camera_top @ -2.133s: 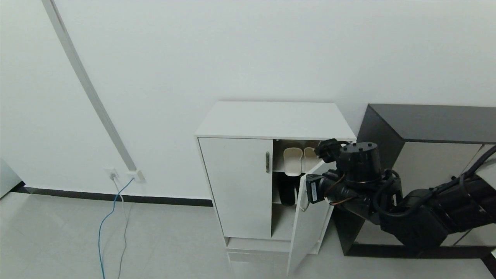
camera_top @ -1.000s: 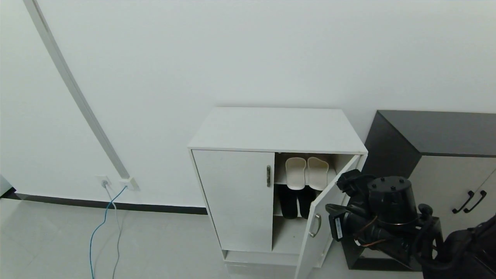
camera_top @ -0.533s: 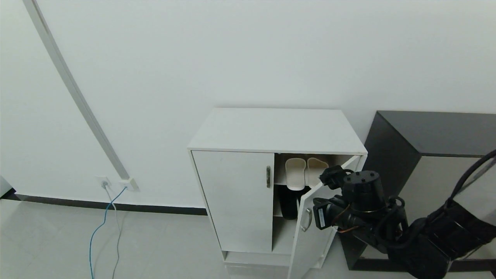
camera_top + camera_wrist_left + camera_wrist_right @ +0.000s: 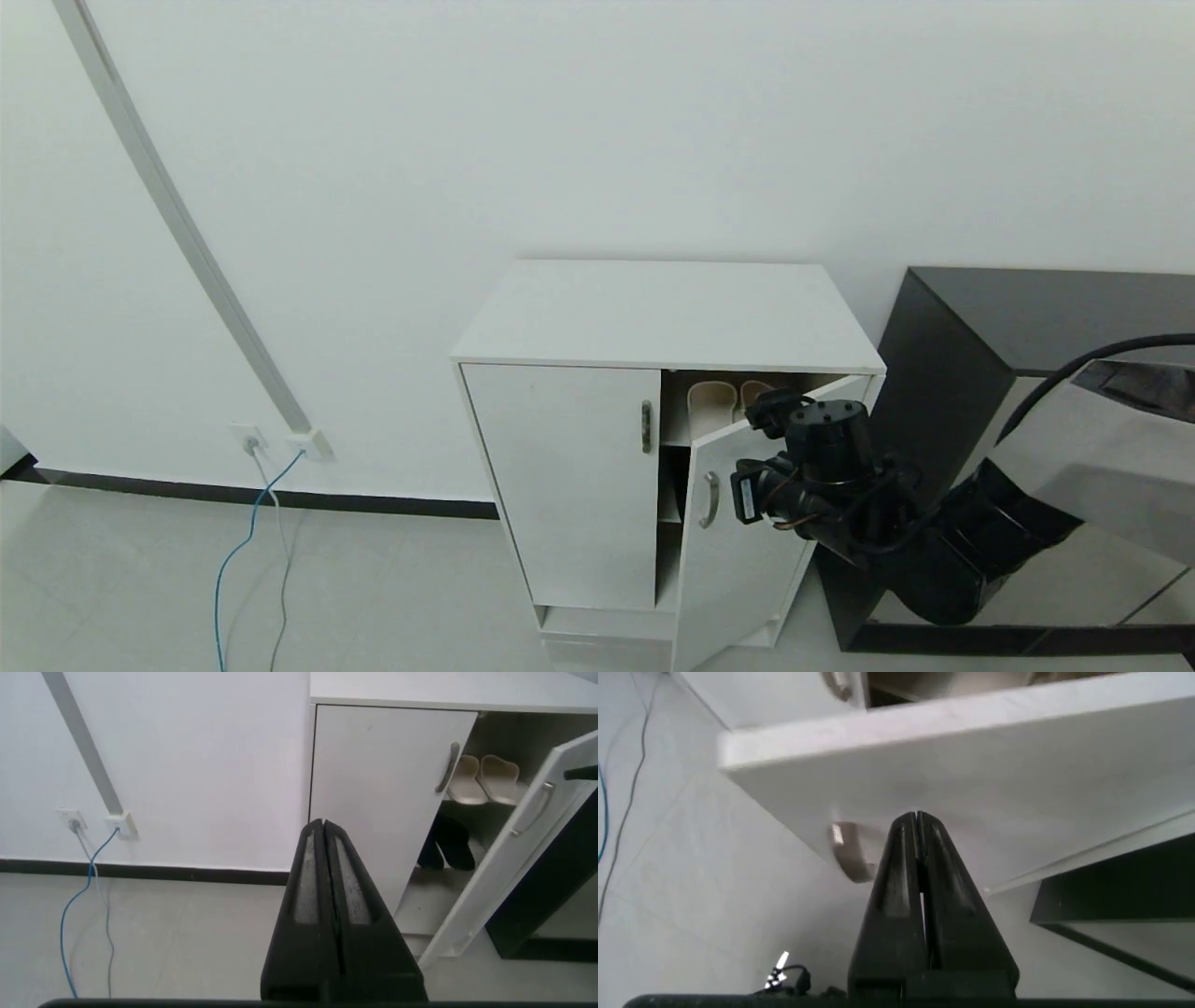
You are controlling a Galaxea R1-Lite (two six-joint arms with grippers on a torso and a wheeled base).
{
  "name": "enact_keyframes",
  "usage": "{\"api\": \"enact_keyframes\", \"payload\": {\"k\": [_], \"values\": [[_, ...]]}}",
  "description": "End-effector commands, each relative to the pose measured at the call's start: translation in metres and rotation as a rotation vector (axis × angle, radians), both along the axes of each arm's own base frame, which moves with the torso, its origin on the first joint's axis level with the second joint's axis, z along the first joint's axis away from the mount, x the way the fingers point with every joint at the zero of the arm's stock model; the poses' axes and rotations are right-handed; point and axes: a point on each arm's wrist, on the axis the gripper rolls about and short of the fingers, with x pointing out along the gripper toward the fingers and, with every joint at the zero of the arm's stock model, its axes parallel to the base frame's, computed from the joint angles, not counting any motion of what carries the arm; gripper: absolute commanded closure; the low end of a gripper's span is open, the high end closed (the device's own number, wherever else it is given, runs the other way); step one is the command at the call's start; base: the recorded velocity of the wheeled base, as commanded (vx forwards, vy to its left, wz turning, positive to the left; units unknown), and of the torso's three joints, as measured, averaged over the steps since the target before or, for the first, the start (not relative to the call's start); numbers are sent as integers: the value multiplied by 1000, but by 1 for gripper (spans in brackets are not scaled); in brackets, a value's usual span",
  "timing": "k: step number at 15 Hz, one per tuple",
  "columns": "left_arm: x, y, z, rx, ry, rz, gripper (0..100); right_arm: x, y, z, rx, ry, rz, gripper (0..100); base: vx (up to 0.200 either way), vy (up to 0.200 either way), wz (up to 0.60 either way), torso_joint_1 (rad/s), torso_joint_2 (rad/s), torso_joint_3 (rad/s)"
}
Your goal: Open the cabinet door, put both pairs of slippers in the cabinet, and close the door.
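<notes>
We see the white cabinet [image 4: 653, 313] against the wall, its left door [image 4: 560, 481] shut and its right door [image 4: 724, 579] standing partly open. Inside, the beige slippers [image 4: 500, 773] lie side by side on the upper shelf. The black slippers [image 4: 456, 849] sit on the shelf just below them. Our right gripper [image 4: 918, 823], jaws closed on nothing, has its tip at the outer face of the right door, seemingly touching it just beside the handle [image 4: 843, 849]. Our left gripper [image 4: 322, 831], jaws also pressed together and empty, hangs well apart from the cabinet, facing it.
</notes>
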Motion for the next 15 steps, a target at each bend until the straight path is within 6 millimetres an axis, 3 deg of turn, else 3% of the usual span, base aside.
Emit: {"api": "enact_keyframes", "payload": {"k": [1, 15], "values": [[0, 0, 0, 0, 1, -1, 100, 9, 2, -8, -4, 5, -8, 100, 0, 0, 0, 0, 0, 0], [0, 0, 0, 0, 1, 2, 100, 56, 10, -16, 28, -54, -52, 100, 0, 0, 0, 0, 0, 0]]}}
